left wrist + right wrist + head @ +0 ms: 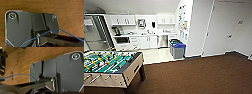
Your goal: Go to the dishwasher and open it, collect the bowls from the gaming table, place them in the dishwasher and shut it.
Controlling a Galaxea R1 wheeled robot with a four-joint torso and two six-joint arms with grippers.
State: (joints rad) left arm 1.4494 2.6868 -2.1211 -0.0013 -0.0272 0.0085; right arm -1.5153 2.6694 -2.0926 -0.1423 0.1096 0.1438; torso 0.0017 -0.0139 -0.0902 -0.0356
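The dishwasher (163, 40) is a steel-fronted unit under the white kitchen counter at the far end of the room, and its door is shut. The bowls are out of view. Both wrist views look down on brown carpet (70, 11) past the robot's own dark plate. A thin blue cable (50, 31) runs across the left wrist view, and a blue cable (18, 74) also crosses the right wrist view.
A green table-football table (131, 71) stands close at the left, with no bowls on it. Two grey bins (178, 50) with blue and green lids stand by the wall corner right of the dishwasher. Brown carpet (196, 75) leads to pale tile floor (156, 55). A white door (224, 27) is at the right.
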